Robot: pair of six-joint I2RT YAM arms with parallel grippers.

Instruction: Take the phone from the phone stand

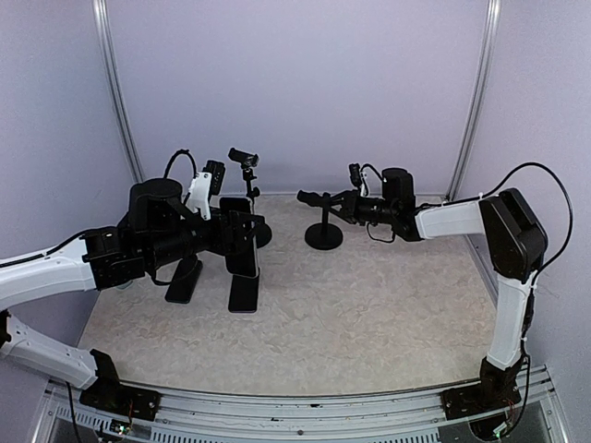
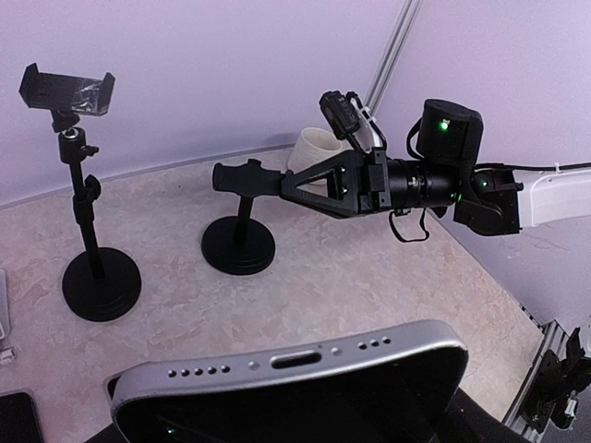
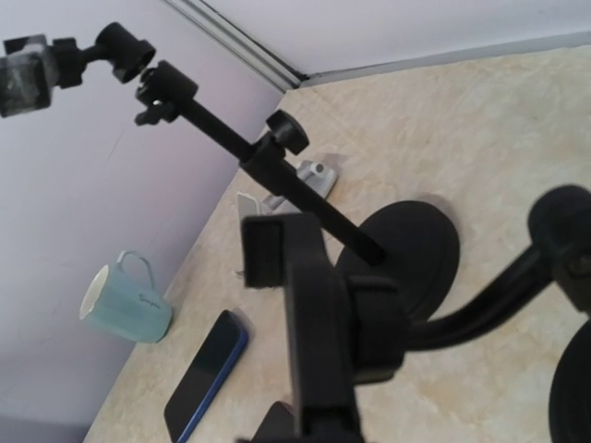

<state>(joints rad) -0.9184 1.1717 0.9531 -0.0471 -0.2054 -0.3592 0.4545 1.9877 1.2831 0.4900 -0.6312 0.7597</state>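
One phone [image 2: 295,392] — gripped across its width by the left gripper [image 1: 242,242], jaws wide — hangs well clear of the stand [image 2: 238,245], whose cradle the right gripper [image 2: 288,182] pinches narrowly. Lower it slowly, flat, onto bare table [image 1: 369,314].

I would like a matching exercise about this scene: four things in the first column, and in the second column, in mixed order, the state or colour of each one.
Column 1
1. silver phone
2. short stand
3. tall stand
4. mug

Column 2
A. blue-green on the outside
B. gripped at its top by the right hand
C. stands free and holds no phone
D. held up off the table by the left hand

Pairs: 1-D, 2-B, 3-C, 4-A
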